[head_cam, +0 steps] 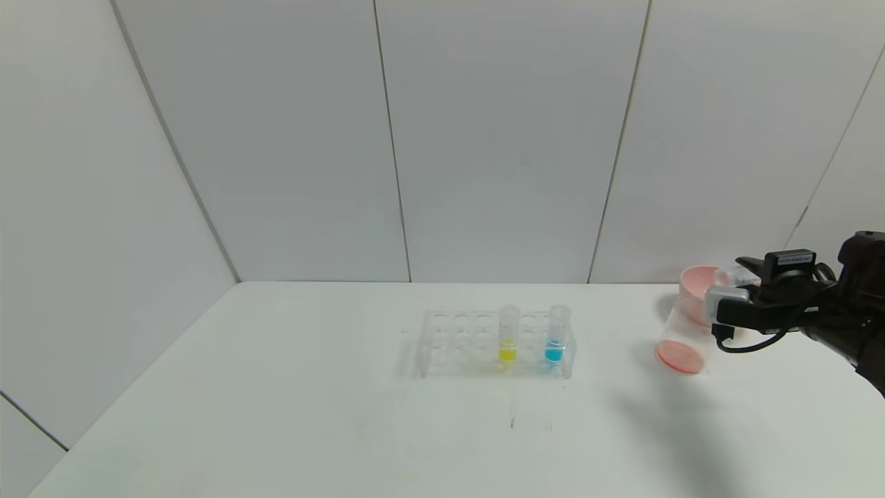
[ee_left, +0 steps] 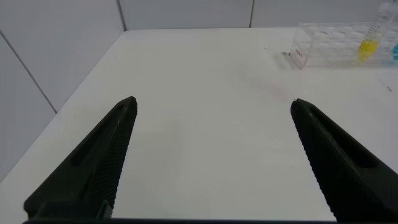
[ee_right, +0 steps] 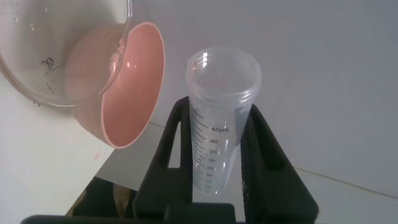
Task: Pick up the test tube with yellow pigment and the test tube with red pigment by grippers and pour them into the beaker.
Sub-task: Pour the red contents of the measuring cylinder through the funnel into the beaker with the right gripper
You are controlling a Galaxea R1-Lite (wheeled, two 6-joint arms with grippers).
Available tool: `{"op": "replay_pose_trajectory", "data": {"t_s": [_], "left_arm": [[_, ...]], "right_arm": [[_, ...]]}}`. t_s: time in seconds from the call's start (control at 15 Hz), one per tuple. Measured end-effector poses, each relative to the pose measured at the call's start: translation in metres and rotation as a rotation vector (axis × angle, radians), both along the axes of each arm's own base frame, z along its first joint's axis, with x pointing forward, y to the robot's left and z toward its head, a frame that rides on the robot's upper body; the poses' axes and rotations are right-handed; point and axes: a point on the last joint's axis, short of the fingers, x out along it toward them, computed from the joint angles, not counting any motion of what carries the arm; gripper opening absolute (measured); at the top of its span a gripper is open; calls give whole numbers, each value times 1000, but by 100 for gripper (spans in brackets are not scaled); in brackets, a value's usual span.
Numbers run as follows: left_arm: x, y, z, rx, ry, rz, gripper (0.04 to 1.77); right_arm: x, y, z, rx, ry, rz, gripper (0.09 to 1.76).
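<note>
White table, clear tube rack, beaker, pink bowl

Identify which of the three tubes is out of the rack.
The emptied tube, clamped in the right gripper beside the beaker; yellow and blue ones stand racked.

Yellow-pigment tube upright in rack, emptied tube tilted, beaker holding orange-red liquid

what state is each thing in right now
red tube: emptied, clamped in right gripper, by beaker
beaker: holds red liquid
yellow tube: upright in rack, a little liquid at the bottom
blue tube: upright in rack
pink bowl: behind beaker
left gripper: open, holding nothing
</note>
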Motion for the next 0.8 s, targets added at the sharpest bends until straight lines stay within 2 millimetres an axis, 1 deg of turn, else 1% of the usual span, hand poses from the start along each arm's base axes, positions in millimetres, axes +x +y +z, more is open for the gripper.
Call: {"op": "replay_pose_trajectory", "data": {"t_s": [0.27, 0.47, 0.6, 0.73, 0.8], "left_arm": [[0, 0, 0, 0, 0, 0, 176], [0, 0, 0, 0, 0, 0, 176], [0, 0, 0, 0, 0, 0, 176], [0, 0, 0, 0, 0, 0, 176], [0, 0, 0, 0, 0, 0, 176]], "right_arm": [[4, 3, 6, 60, -32, -1, 50], [8, 4, 16, 239, -80, -26, 50], [9, 3, 26, 432, -132, -50, 50], [13, 3, 36, 680, -185, -75, 50], [14, 2, 40, 837, -212, -87, 50]]}}
